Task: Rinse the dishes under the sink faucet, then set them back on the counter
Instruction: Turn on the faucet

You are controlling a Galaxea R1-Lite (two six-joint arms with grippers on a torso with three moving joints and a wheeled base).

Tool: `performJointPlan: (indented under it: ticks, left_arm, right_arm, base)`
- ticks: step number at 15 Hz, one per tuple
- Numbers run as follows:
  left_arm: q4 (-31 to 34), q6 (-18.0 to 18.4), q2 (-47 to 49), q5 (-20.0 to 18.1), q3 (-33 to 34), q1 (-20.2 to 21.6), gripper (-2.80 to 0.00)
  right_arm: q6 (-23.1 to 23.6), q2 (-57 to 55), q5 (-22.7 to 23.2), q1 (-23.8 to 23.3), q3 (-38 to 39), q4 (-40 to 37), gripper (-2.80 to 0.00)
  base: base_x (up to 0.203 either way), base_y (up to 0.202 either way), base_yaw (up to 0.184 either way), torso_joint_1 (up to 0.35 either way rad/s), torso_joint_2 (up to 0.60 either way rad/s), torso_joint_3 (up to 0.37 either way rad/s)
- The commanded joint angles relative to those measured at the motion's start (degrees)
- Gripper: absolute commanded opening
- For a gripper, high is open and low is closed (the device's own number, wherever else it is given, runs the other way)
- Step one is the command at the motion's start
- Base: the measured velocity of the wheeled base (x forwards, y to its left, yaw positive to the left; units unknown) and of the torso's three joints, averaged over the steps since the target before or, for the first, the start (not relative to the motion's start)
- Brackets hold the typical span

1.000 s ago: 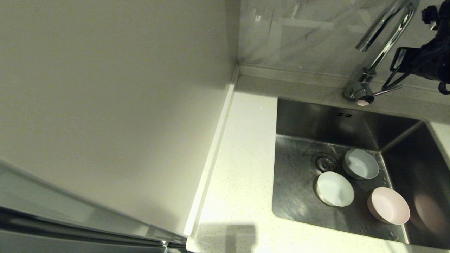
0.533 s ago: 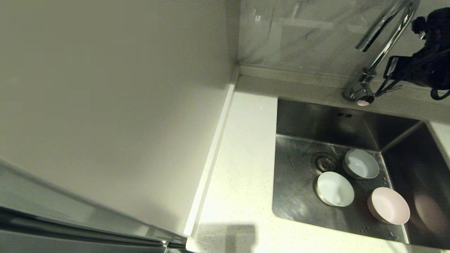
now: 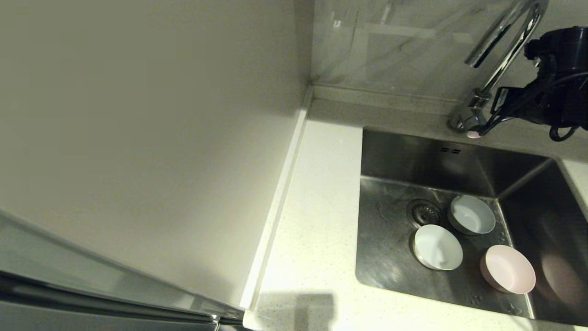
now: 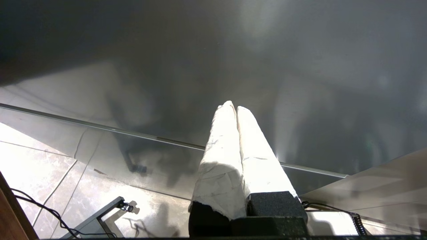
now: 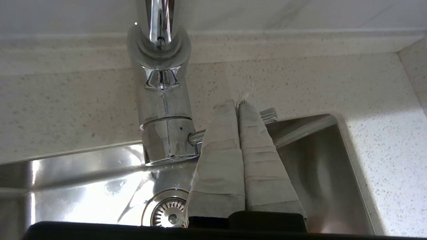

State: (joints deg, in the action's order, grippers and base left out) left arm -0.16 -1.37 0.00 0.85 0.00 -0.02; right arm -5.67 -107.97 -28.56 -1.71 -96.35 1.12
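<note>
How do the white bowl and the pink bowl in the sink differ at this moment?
The white bowl is white, while the pink bowl is pale pink. The white bowl sits right beside the drain strainer; the pink bowl lies farther from it, toward the robot's right and nearer the front of the sink. Both are small, round, shallow, similar in size, open side up and untouched by either gripper.

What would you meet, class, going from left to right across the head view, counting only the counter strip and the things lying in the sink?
Counter → drain strainer → white bowl → grey-blue bowl → pale pink bowl.
</note>
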Motion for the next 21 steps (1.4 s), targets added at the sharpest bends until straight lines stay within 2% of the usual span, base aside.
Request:
performJointPlan:
  ticks: [1,15,21]
  left_arm:
    - [-0.02,-0.04,-0.18,0.03,0.0,-0.01,-2.8]
    - [-0.02,-0.04,-0.22,0.04,0.0,0.01,-2.8]
    - [-0.02,-0.01,-0.18,0.03,0.0,-0.05,-2.8]
  right_arm:
    - [-0.04,-0.63,-0.18,-0.13,-0.2,0.02,-2.8]
    - [-0.04,-3.74,-0.09,-2.42,-2.79,0.37,-2.8]
    - [0.46,-2.6,-0.31,-2.95,-0.87,-0.31,-2.8]
  base:
    - [0.0,0.0,0.0,0.0,0.0,0.0]
    - [0.0,0.0,0.0,0.0,0.0,0.0]
    - [0.0,0.0,0.0,0.0,0.0,0.0]
